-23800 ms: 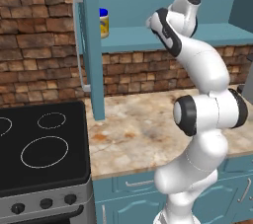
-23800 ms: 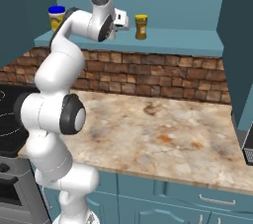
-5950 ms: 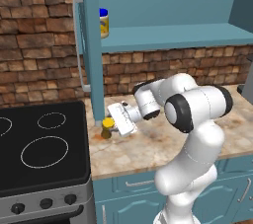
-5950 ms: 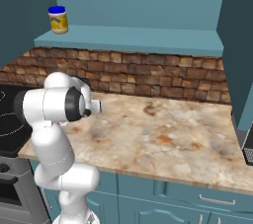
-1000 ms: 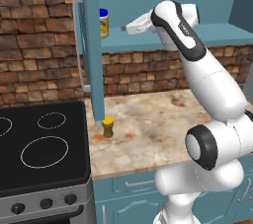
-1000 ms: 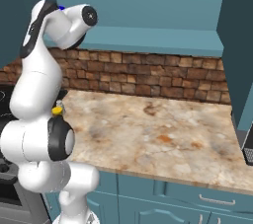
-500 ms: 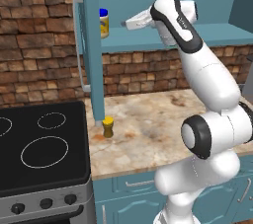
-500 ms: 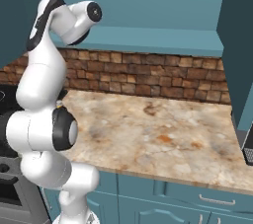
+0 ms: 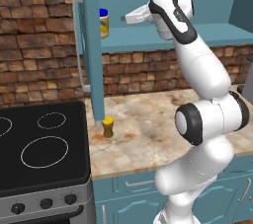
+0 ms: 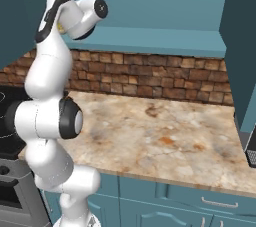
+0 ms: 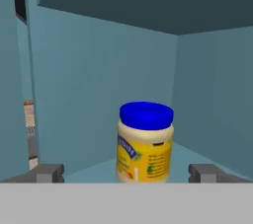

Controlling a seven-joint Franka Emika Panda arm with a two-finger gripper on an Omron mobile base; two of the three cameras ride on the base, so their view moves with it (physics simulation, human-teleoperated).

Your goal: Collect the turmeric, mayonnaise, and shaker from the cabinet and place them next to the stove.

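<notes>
The mayonnaise (image 9: 104,22) (image 11: 145,141), a pale jar with a blue lid and yellow label, stands upright at the left end of the cabinet shelf (image 9: 197,35). My gripper (image 9: 123,19) (image 11: 127,172) is level with it, a little to its right, pointing at it. It is open, and the fingertips (image 11: 47,172) stand wide on either side of the jar without touching it. The turmeric (image 9: 108,127) stands on the counter just right of the stove (image 9: 44,149). The shaker is beside it, mostly hidden behind the cabinet door.
The cabinet's narrow open door (image 9: 91,45) with its pale handle (image 9: 77,40) hangs just left of the jar. A brick backsplash (image 9: 148,70) runs behind the marbled counter (image 10: 160,131). A dark appliance edge (image 10: 251,148) sits at the far right.
The hand has risen slightly to the jar's height and the upper arm has swung in closer to the shelf. The jar and the turmeric have not moved.
</notes>
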